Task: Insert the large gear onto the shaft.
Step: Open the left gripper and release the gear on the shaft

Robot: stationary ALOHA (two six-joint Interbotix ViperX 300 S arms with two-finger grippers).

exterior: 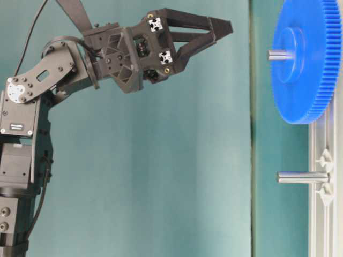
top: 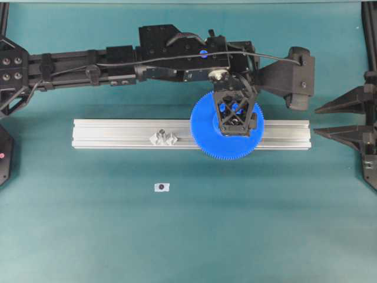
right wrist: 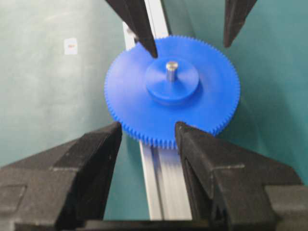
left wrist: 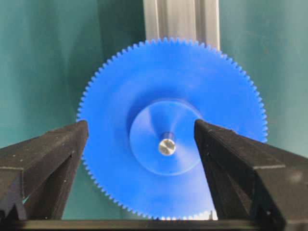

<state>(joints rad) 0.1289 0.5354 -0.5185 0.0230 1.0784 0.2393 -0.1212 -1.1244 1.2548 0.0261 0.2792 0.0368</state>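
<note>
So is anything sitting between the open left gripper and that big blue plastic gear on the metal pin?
Nothing visible. The left gripper hangs open above the big blue plastic gear, already seated on the pale metal shaft, fingers clear of its hub.

Long aluminium rail (top: pixel 118 134) on teal tabletop (top: pixel 235 224), second pin on clear bracket (top: pixel 163 138), small white tag (top: pixel 161 187) nearby

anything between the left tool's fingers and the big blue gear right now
Nothing: in the table-level view, bare space separates the open left tool from the large gear, seated on its shaft.
</note>
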